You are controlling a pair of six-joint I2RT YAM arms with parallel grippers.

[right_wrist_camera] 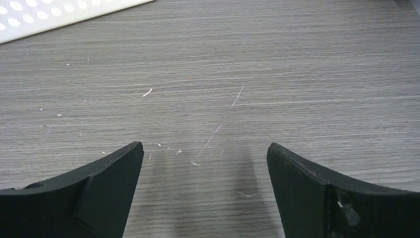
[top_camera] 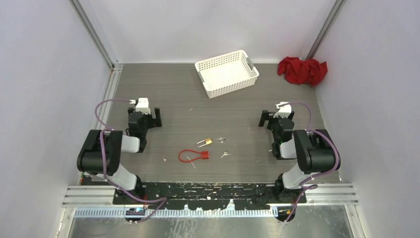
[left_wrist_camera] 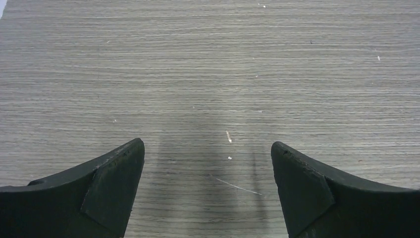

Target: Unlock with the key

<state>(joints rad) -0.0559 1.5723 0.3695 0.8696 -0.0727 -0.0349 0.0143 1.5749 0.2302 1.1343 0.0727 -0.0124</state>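
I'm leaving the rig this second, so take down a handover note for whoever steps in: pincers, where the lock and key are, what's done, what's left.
Left pincer: open, empty, over bare table on the left side.
Right pincer: open, empty, over bare table on the right side.
Things: brass padlock lies mid-table between the arms. Small silvery pieces, probably the keys, lie just right of it. A red looped piece lies nearer the bases.
Done: nothing yet; neither the padlock nor a key is gripped.
Left: pick up padlock and key, insert, turn. The shackle's state is too small to tell.
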